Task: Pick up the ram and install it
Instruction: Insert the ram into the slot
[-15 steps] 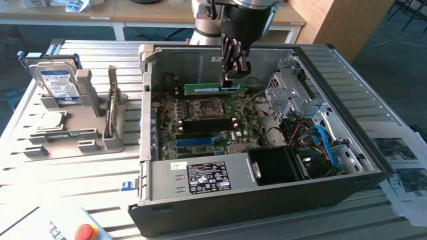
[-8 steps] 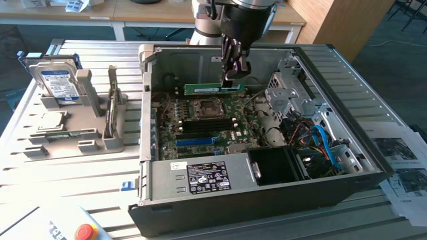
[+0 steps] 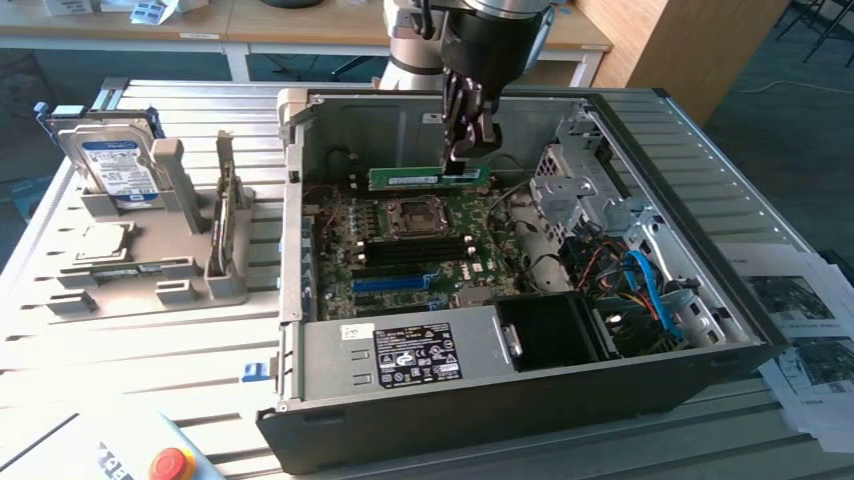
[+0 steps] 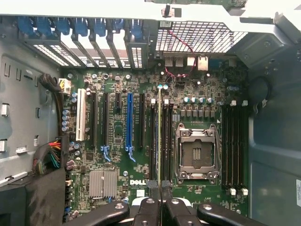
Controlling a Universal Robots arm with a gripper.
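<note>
My fingers grip the long, thin green ram stick over the green motherboard in the open metal case.

In the pincer, ram just above motherboard inside computer case.

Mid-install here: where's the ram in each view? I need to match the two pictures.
Exterior view: the ram hangs level in the gripper, inside the open case, just behind the CPU socket.
Wrist view: the ram shows edge-on, a thin line running out from the fingers, beside the CPU socket.
Shared landmark: the CPU socket.
</note>
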